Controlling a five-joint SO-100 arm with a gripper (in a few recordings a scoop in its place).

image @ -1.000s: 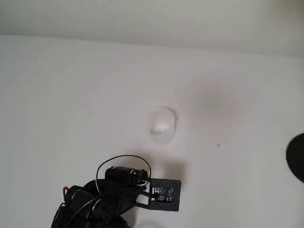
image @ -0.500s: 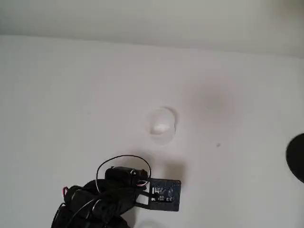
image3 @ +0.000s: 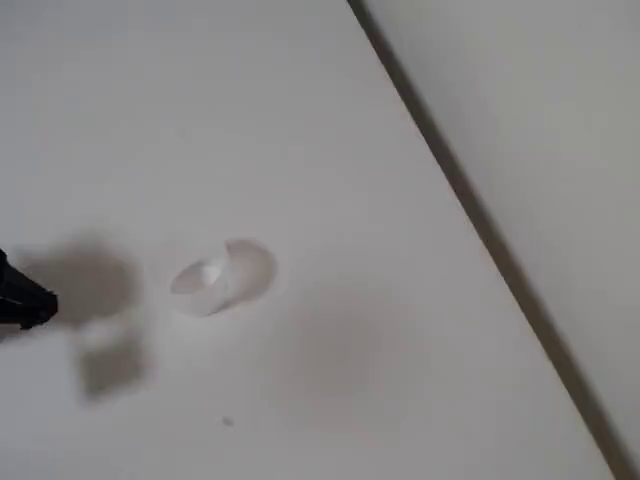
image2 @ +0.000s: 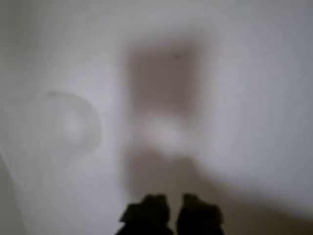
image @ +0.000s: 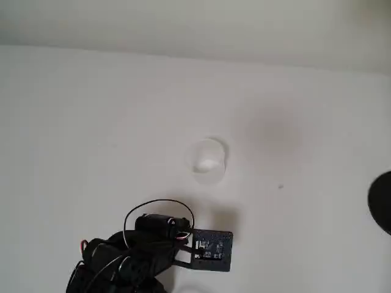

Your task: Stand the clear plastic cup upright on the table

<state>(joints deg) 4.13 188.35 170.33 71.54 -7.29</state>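
The cup (image: 208,161) lies on its side mid-tabletop (image: 91,122), well apart from your nearly closed, empty fingers (image2: 171,208). Open wide, approach low, grip its wall gently.

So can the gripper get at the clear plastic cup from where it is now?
Probably yes. The clear plastic cup lies alone on the table, with bare tabletop between it and the gripper. The dark round object sits well off to the side.

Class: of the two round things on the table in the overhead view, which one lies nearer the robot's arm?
The clear plastic cup, a faint whitish outline near the table's middle, just above the arm. The dark round object sits far off at the right edge.
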